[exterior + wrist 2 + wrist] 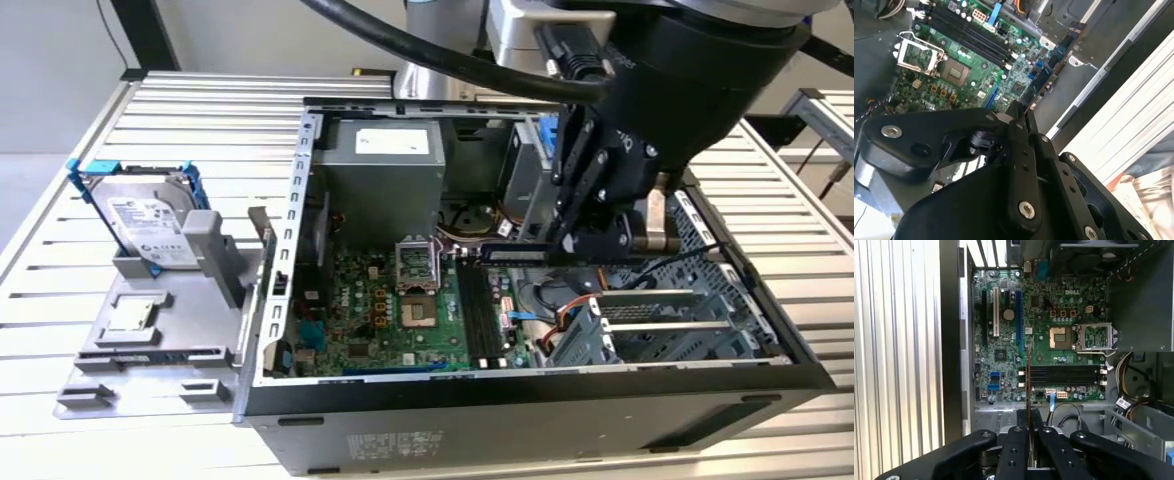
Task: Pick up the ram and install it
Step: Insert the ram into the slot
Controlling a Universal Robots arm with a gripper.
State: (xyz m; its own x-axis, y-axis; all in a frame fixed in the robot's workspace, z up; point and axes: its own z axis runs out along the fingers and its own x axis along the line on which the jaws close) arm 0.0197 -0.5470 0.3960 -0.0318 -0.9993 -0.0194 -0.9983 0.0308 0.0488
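Observation:
The ram (511, 252) is a thin dark-blue board with chips, and my gripper (577, 242) is shut on the middle of it inside the open computer case (534, 400). It hangs level above the motherboard (387, 310), over the far end of the long black slots (483, 315). In the first wrist view the ram (1028, 385) shows edge-on, rising from between my fingertips (1029, 432) and crossing the end of the slots (1064, 375). In the second wrist view the ram (1054, 65) sticks out from the gripper (1021, 117) beside the slots (969, 32).
A silver hard drive in a blue frame (147, 225) lies on a grey tray at the exterior view's left, outside the case. The power supply (380, 170), the CPU socket (416, 260), loose cables (574, 300) and a metal drive cage (667, 320) crowd the case interior.

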